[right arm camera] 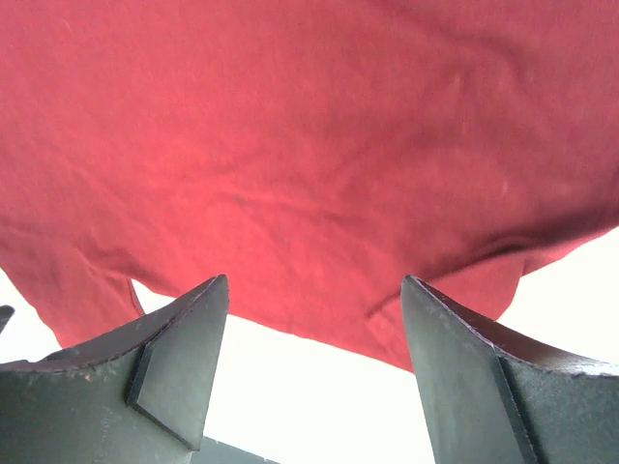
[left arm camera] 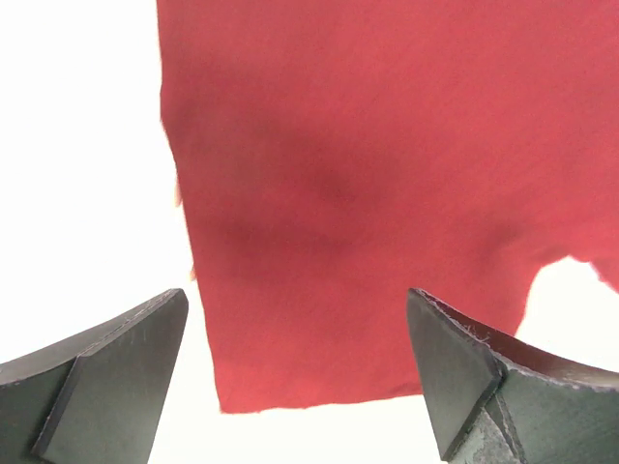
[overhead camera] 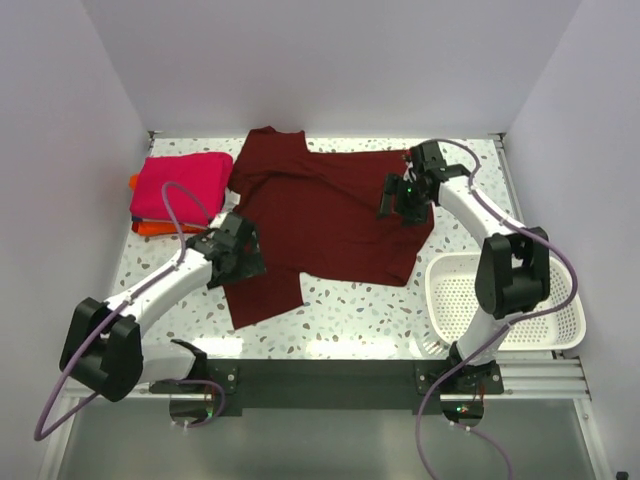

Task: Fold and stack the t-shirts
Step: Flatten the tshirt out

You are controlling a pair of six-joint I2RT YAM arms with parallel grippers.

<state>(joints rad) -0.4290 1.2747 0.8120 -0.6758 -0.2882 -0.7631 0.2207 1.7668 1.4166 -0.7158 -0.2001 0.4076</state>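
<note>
I am hovering my left pincer (overhead camera: 242, 260), spread, over the lower-left part of the maroon shirt (overhead camera: 330, 215); my right pincer (overhead camera: 400, 203), also spread, is hovering over its upper-right edge.

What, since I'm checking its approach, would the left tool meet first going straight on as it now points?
Most likely the maroon t-shirt, whose edge lies straight ahead of the open left tool with nothing in between; how far is unclear.

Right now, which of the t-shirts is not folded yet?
The dark maroon t-shirt, spread open across the middle of the table. The pink t-shirt and the orange t-shirt under it are folded rectangles stacked at the left.
</note>
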